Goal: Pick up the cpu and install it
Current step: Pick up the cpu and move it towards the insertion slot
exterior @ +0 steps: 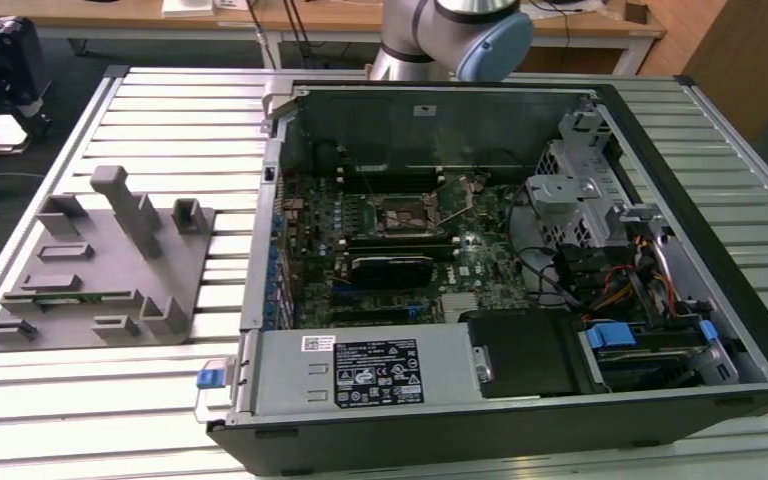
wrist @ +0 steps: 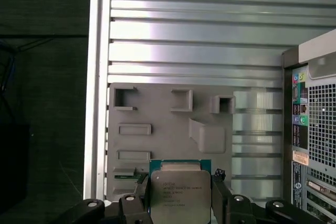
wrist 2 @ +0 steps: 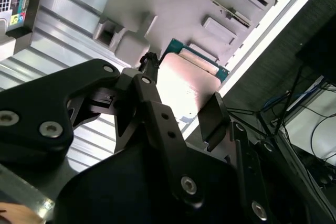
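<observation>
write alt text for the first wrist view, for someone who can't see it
The gripper grips the cpu, a square chip with a silver top and a green rim. Beyond it, a grey fixture plate with slots and raised blocks lies on a slatted metal table, beside the port panel of a computer case.

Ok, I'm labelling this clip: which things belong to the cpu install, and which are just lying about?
Job in hand:
cpu, gripped in the tool
socket frame on the motherboard

Lying about:
grey fixture
power supply
cables
</observation>
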